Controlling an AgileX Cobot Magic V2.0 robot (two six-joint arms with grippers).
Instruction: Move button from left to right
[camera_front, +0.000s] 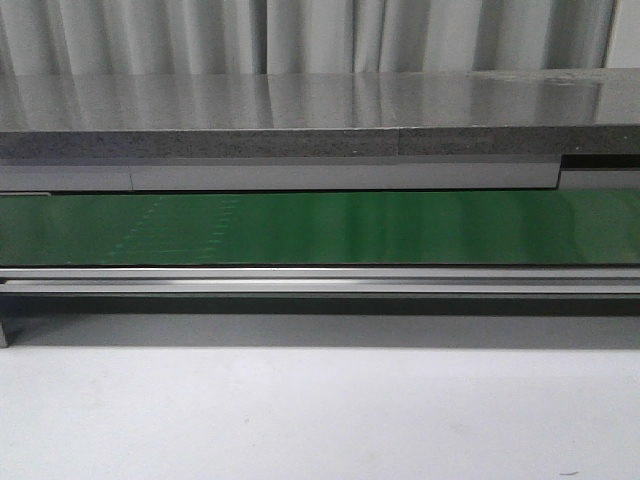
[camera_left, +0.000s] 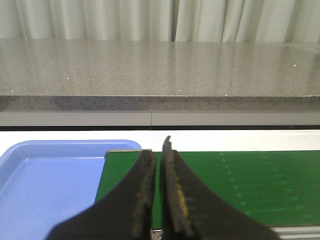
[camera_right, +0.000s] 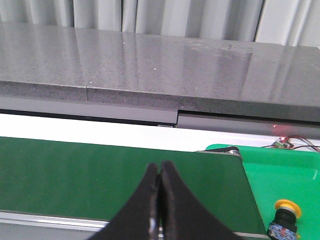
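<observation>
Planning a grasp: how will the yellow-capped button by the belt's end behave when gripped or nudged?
The button looks rigid: a hard cap on a blocky black body. The rounded cap may slip between fingers, so the body seems the safer hold. Wider on top, it could tip if pushed at the cap. The right claw is shut.

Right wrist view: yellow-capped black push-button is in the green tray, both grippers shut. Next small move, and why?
Probably pan the left gripper further over the blue plastic tray to check it. The yellow-capped black push-button already sits in the green tray beside the end of the green conveyor belt, the belt is bare, and only part of the blue tray shows. The right gripper holds nothing.
</observation>
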